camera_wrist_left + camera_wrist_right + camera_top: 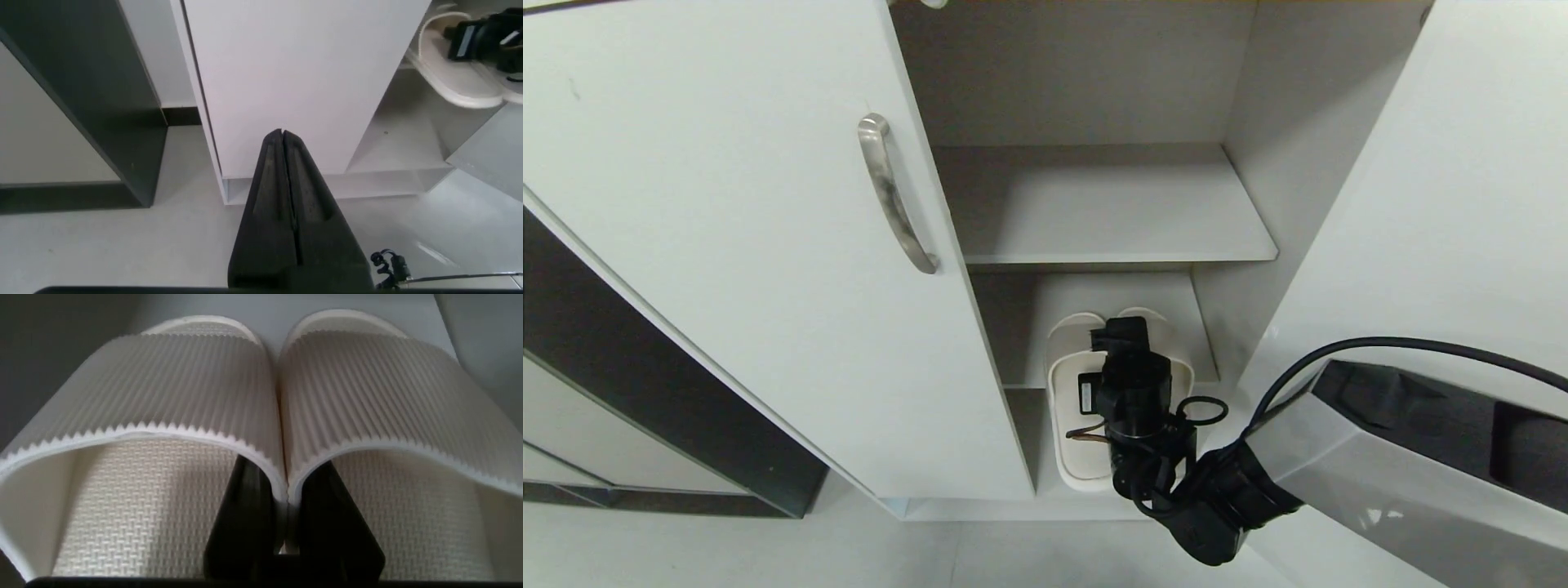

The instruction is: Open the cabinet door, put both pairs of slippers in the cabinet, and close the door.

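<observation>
Head view, cabinet (1078, 73): standing open, with the right arm reaching into the middle compartment. Any lift while backing out is risking a knock on the shelf (1111, 204) edge above.
Door (1421, 204): hanging swung out just beside the right arm; an outward drift is likely bumping it.
Slippers, risk (1068, 425): the heels are sitting near the front lip. If let go here they may be jutting out and blocking the door. A loosening pinch is also letting the pair splay or tip.
Slippers, look: one cream pair, side by side, toes pointing inward, with ribbed straps and woven-pattern footbeds. Cannot tell whether they are resting or hanging.
Right gripper (286, 531): its fingers (245, 531) are clamping narrowly on the two inner strap walls.
Left gripper (283, 139): its fingers (265, 188) are pressing together, holding nothing, and hanging outside above the floor (98, 245).
</observation>
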